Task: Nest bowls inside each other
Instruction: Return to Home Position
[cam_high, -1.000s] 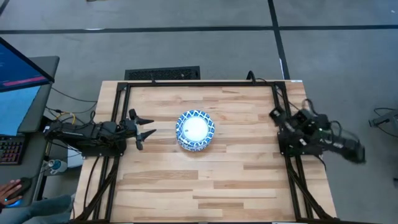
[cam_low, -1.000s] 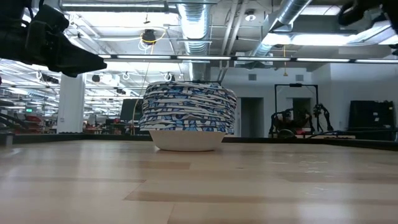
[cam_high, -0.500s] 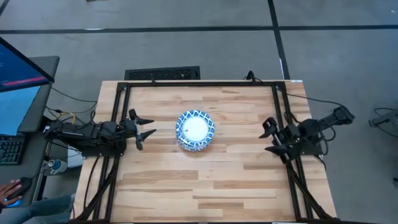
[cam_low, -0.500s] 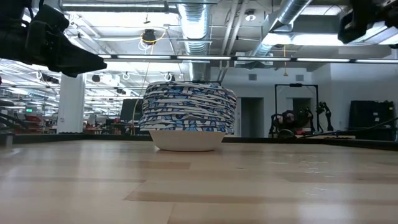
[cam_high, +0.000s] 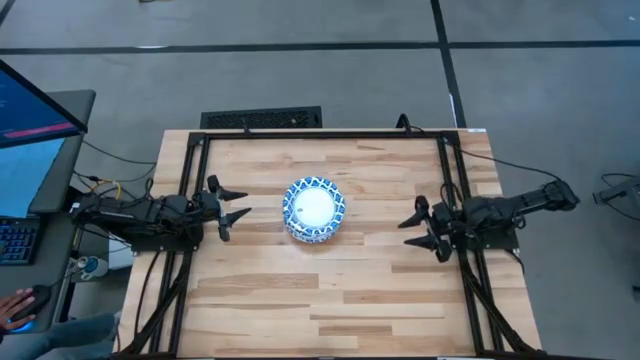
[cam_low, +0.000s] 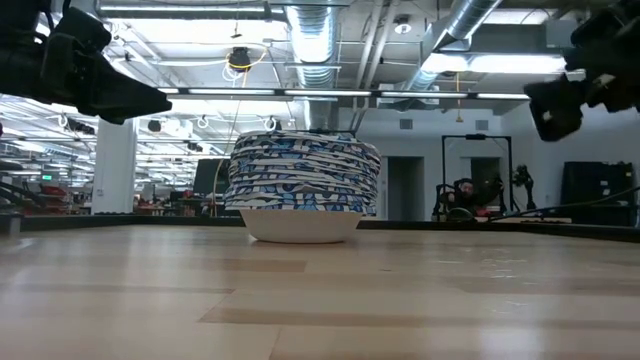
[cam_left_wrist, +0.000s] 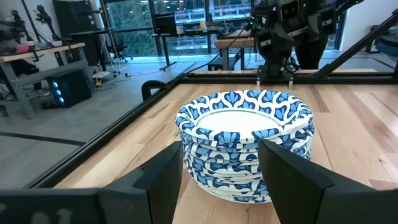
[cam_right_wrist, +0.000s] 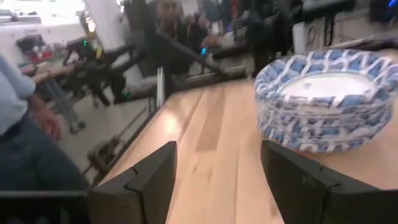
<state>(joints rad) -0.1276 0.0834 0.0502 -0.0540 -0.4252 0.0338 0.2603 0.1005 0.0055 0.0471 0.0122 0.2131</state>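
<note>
The bowls (cam_high: 314, 209), white inside with blue-and-white patterned rims, stand nested in one stack at the table's middle; the bottom bowl's base rests on the wood (cam_low: 300, 225). The stack also shows in the left wrist view (cam_left_wrist: 247, 143) and the right wrist view (cam_right_wrist: 323, 106). My left gripper (cam_high: 236, 207) is open, raised above the table left of the stack, fingers pointing at it. My right gripper (cam_high: 420, 228) is open, right of the stack, near the table's right edge, fingers pointing left.
A black frame runs along the table's left, far and right edges (cam_high: 320, 134). Bare wood lies between each gripper and the stack and across the near half (cam_high: 320, 300). A person's hand (cam_high: 18, 305) shows off the table's left; a person stands beyond the table (cam_right_wrist: 28, 143).
My right arm has swung from a folded pose at the table's right edge out toward the stack, its open gripper turning about and coming down to point left. The left arm and the bowl stack have kept still.
</note>
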